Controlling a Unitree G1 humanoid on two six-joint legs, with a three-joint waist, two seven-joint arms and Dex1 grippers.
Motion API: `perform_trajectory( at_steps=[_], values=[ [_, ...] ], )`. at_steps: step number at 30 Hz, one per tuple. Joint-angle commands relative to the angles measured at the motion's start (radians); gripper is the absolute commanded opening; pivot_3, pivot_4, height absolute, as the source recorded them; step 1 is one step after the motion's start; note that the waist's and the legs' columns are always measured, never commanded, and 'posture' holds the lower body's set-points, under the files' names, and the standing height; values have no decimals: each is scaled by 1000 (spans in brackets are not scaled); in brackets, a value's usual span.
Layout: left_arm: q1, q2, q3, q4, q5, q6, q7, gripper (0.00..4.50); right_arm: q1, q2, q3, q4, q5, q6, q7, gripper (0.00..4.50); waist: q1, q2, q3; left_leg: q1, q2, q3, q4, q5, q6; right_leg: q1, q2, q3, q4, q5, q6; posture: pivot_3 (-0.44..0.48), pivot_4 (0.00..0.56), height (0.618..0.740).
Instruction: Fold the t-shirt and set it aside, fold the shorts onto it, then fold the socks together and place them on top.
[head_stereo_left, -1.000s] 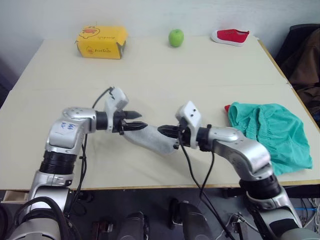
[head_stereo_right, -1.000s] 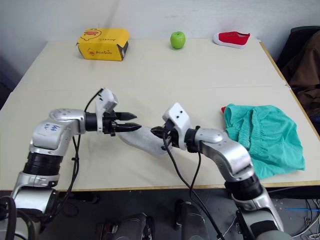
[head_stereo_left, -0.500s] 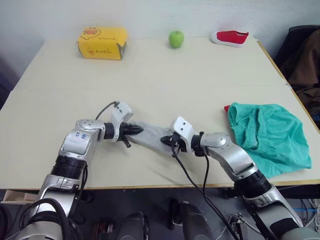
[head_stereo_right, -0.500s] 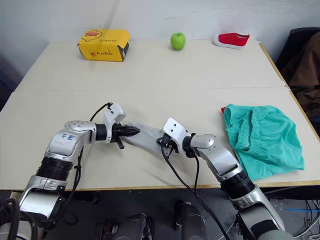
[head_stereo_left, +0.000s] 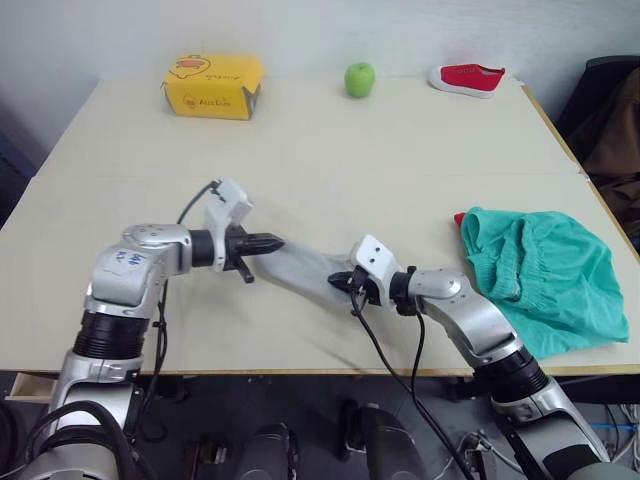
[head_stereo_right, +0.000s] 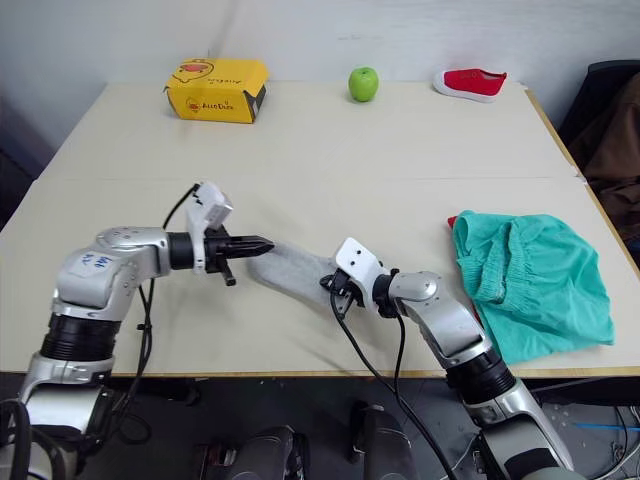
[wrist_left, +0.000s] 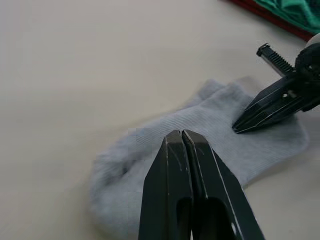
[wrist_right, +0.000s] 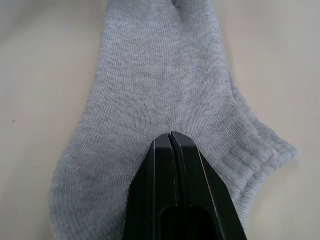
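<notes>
My left gripper (head_stereo_left: 272, 243) has its fingers pressed together above one end of the grey socks (head_stereo_left: 305, 270), which lie stretched across the near middle of the table (head_stereo_left: 330, 160). My right gripper (head_stereo_left: 342, 281) is pinched shut on the other end, near the ribbed cuff. In my right wrist view the dark fingers (wrist_right: 172, 150) meet tip to tip with the knit cloth lying flat just ahead of them. In my left wrist view my own fingers (wrist_left: 181, 150) are closed above the fabric, and the tip of my other gripper shows at about 2 o'clock, touching the sock.

From the socks, the teal shorts (head_stereo_left: 545, 275) lie crumpled at 3 o'clock by the table's right edge. A sliver of the red t-shirt (head_stereo_left: 458, 218) peeks out from under their left side.

Along the far edge, a yellow box (head_stereo_left: 213, 85) sits at 11 o'clock, a green apple (head_stereo_left: 359, 79) at 12 o'clock and a small red shoe (head_stereo_left: 468, 77) at 1 o'clock, all well apart from my grippers.
</notes>
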Motion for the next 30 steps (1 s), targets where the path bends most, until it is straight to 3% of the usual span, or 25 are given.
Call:
perform_trajectory(
  at_steps=[1,7,10,13,17,25,30],
  values=[
    [-3,-6,-24,-2,17,7,27,41,9,-2,4,10,-25,17,1,0,0,0,0,0,0,0,0,0,0,0,0,0,0,0,0,0,150,740],
    [50,16,-63,95,94,-79,59,41,-2,3,3,15,-31,16,4,0,-5,0,0,0,0,0,0,0,0,0,0,0,0,0,0,0,150,740],
    [102,85,-33,91,125,-124,67,41,5,-3,1,7,-31,15,9,0,-7,-1,0,0,0,0,0,0,0,0,0,0,0,0,0,0,150,740],
    [144,111,64,47,41,-48,62,627,12,-8,2,-1,-32,16,15,0,-11,-1,0,1,1,0,-1,0,-1,0,0,0,0,0,0,0,150,740],
    [230,116,223,-66,-83,115,74,1808,17,-11,-2,-7,-31,16,21,0,-11,-1,0,0,1,0,-1,-1,-1,-1,0,0,0,0,0,0,150,740],
    [260,-17,405,-193,-250,422,228,4325,13,7,-5,8,-36,10,21,0,-4,-2,-1,0,0,-1,0,-1,-1,0,0,0,-1,0,0,0,150,740],
    [205,-173,421,-170,-249,498,369,4452,14,13,-1,8,-41,8,22,0,-5,-3,-2,0,0,-1,0,-1,-1,0,0,0,0,0,0,0,150,740]
  ],
)
